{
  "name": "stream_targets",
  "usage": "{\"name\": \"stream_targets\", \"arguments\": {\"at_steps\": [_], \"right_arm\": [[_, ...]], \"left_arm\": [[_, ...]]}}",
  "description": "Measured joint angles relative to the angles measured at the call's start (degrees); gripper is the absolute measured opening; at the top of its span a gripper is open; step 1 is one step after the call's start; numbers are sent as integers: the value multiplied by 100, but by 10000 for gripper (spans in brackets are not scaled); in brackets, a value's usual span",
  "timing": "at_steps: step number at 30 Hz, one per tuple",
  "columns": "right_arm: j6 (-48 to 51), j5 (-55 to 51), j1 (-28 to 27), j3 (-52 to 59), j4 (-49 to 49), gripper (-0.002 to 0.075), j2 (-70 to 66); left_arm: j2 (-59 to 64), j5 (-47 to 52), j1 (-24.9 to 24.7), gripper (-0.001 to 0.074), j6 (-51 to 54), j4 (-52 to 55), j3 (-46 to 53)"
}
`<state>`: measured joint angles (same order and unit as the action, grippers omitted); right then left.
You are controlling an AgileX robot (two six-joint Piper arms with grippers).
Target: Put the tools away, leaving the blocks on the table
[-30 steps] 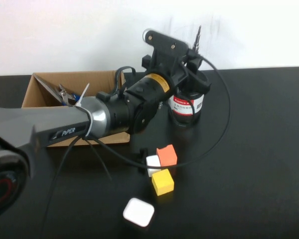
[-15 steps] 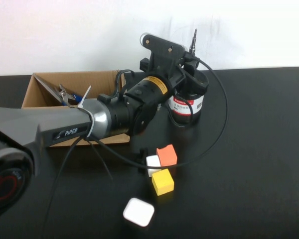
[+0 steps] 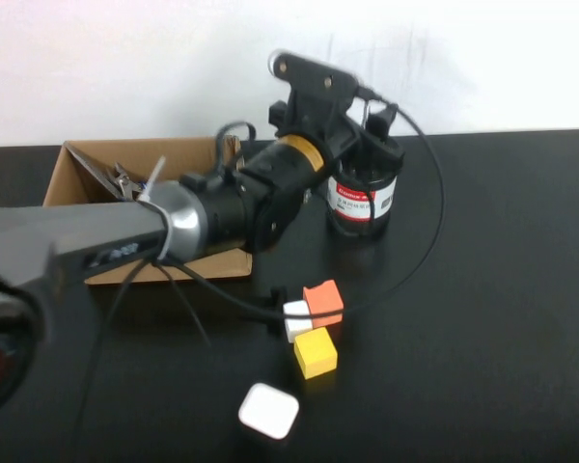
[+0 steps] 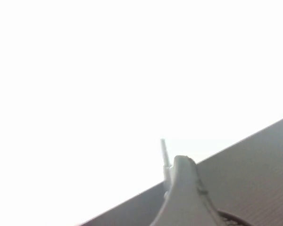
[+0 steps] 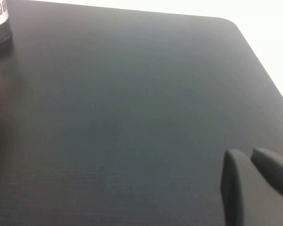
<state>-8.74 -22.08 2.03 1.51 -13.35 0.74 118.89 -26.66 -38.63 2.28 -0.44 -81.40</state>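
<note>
My left gripper (image 3: 371, 118) is over the mouth of a black can (image 3: 364, 198) with a red and white label, open by the thin screwdriver (image 3: 366, 108). In the left wrist view the screwdriver's metal tip (image 4: 164, 154) sticks up beside one grey finger (image 4: 184, 188). Metal tools (image 3: 125, 178) lie in the cardboard box (image 3: 198, 154); I cannot tell them apart, and no red handles show. The orange block (image 3: 323, 301), white block (image 3: 295, 319) and yellow block (image 3: 315, 353) sit together on the black table (image 3: 492, 318). My right gripper (image 5: 247, 153) is shut and empty above bare table, out of the high view.
A flat white rounded-square case (image 3: 268, 411) lies near the front edge. A small black piece (image 3: 276, 293) sits beside the white block. The left arm's cable (image 3: 430, 231) loops over the table past the can. The can's base shows in the right wrist view (image 5: 0, 21).
My left gripper has risen slightly over the can, and the screwdriver tip that stood high above it now sits lower. The blocks and case have not moved.
</note>
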Motion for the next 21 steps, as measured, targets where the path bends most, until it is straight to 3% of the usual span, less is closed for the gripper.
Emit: {"name": "stream_targets", "arguments": {"at_steps": [2,6,8,15,21], "right_arm": [[0,0,0,0,0,-7,0],[0,0,0,0,0,-7,0],[0,0,0,0,0,-7,0],[0,0,0,0,0,-7,0],[0,0,0,0,0,-7,0]], "left_arm": [[-260,357,-22,335,-9,-61,0],[-1064,1541,-33,98,29,-76,0],[-1461,2086,-33,44,99,-54,0],[-3284,3582,-33,1,631,180,165],[-5177,3950,-33,0,643,165,1611]]}}
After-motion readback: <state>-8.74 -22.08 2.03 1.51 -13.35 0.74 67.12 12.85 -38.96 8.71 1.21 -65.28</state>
